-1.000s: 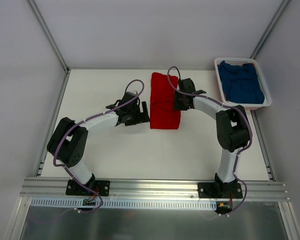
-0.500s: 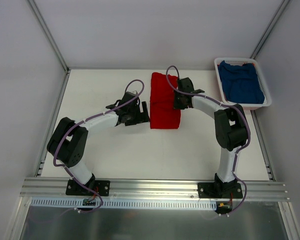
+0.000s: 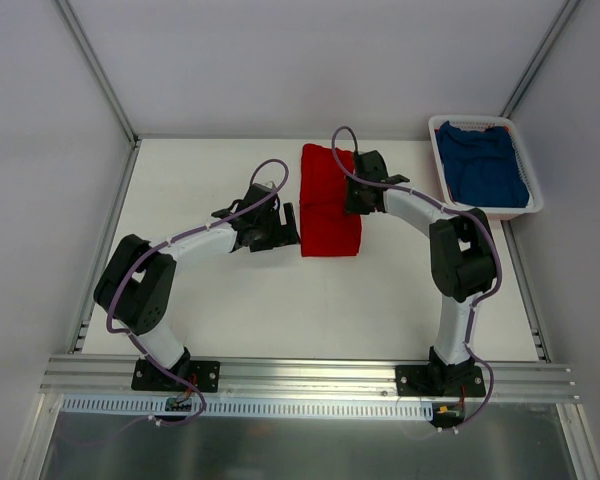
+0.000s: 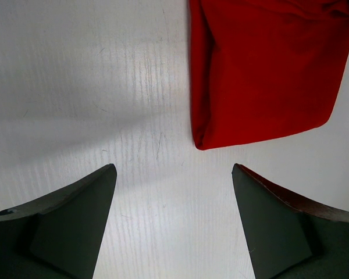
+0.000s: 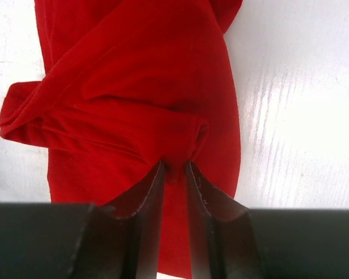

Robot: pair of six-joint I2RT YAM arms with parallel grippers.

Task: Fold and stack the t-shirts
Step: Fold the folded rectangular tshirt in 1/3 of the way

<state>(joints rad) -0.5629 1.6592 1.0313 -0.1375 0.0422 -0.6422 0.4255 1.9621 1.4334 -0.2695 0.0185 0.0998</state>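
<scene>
Top external: red t-shirt [image 3: 330, 200] lies folded into a long strip on the white surface [image 3: 280, 300], near the middle of the far edge. Blue t-shirt [image 3: 488, 170] sits bunched inside the white slatted basket [image 3: 437, 150] at the far right corner. Left end effector [image 3: 286, 226] is low, just beside the strip's near left corner. Right end effector [image 3: 356, 200] is at the strip's right edge.

Left wrist: left end effector [image 4: 174, 174] released, fingers [image 4: 75, 221] spread wide with only bare surface between them. The folded corner of the red t-shirt [image 4: 262, 75] lies just beyond the tips, not touching.

Right wrist: right end effector [image 5: 175, 168] clenched, grasping a gathered pinch of the red t-shirt [image 5: 139, 87]. Cloth puckers into folds around the fingertips.
</scene>
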